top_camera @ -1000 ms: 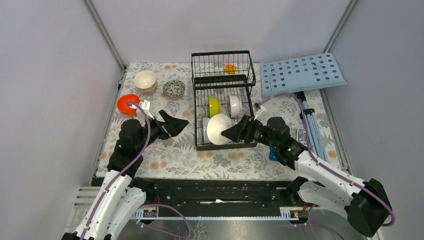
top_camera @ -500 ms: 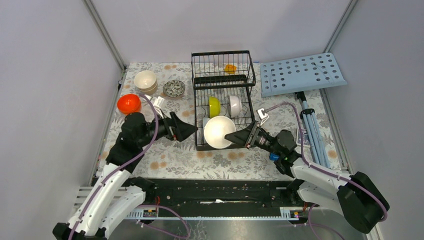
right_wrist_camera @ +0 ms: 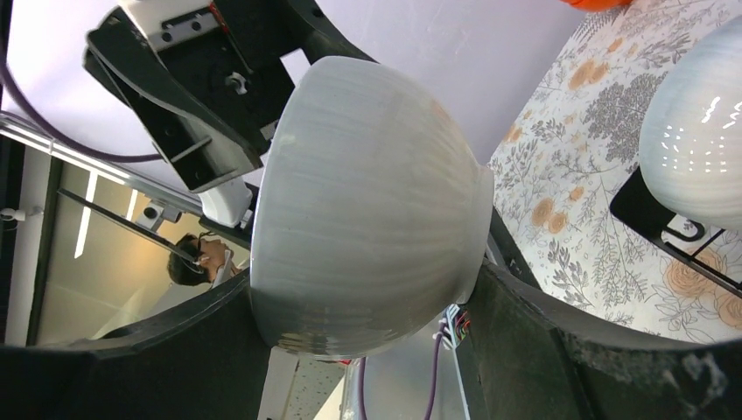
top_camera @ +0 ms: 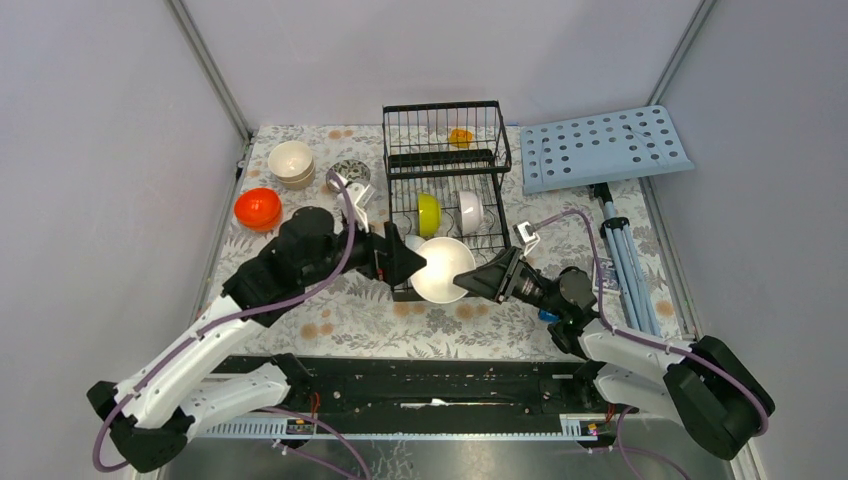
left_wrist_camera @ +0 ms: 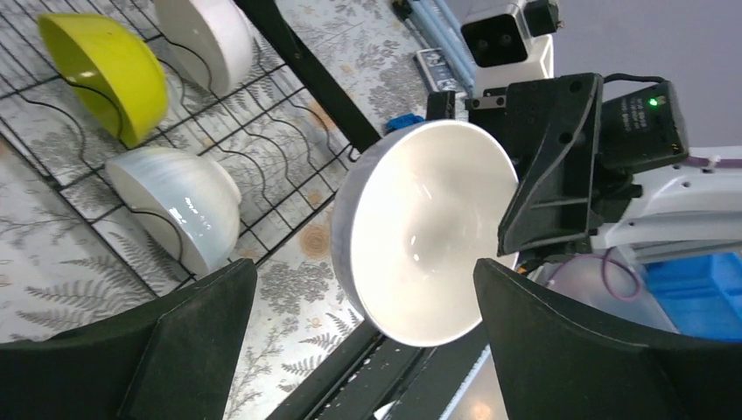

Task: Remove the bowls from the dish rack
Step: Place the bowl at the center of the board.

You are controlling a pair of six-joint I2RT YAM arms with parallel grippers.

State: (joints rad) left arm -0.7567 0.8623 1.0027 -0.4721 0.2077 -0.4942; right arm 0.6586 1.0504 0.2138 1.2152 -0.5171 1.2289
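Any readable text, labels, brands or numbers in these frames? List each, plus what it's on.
Nothing legible in any view.
Sticker beside the green light: print too small to read.
Dark card on the tablecloth: blurred.
White cable tag: too small to read.
White bowl: no marking visible.

Bright even light; soft shadows; glare spots on racked white bowl; wrist views sharp.

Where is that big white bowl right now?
In the overhead view the white bowl is held by the right gripper at the dish rack's near edge, with the open left gripper facing it from the left.
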